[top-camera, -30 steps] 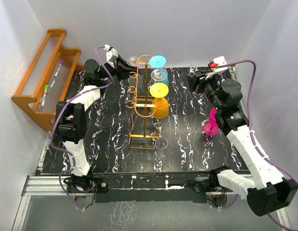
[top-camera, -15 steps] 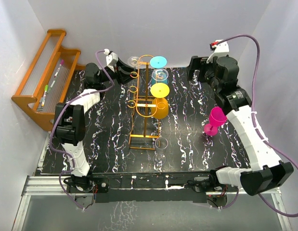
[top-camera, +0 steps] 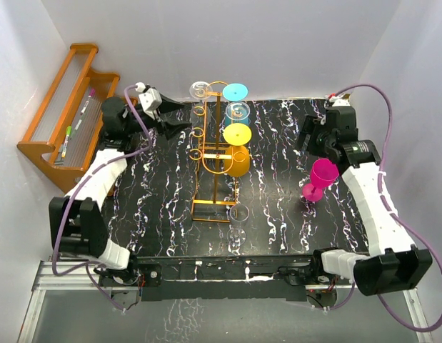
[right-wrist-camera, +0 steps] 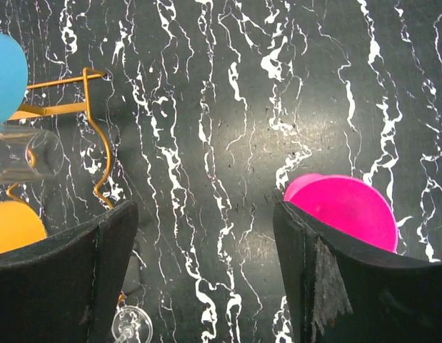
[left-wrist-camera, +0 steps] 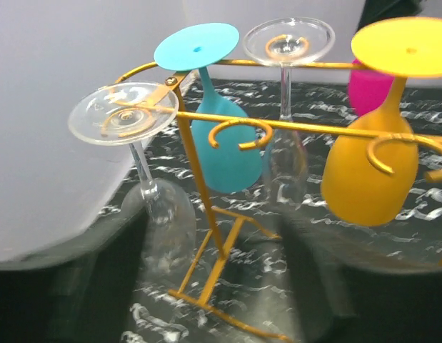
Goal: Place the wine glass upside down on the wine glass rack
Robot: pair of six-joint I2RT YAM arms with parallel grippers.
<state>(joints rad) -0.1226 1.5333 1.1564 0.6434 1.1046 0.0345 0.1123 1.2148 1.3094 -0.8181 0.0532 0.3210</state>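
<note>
R gripper [right-wrist-camera: 203,214] wide, empty, over pink wine glass [top-camera: 319,179], upright on table [top-camera: 278,214] right of rack [left-wrist-camera: 299,126]. L gripper [top-camera: 179,118] by rack's far end, open, empty. I worry finger clips rim, tips it.

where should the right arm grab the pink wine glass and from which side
Probably the stem of the pink wine glass, just under the bowl, right gripper coming in level from the right. It stands upright on its foot; the bowl is wide and rounded, and a side grip on the stem lets it be flipped for the wine glass rack.
</note>
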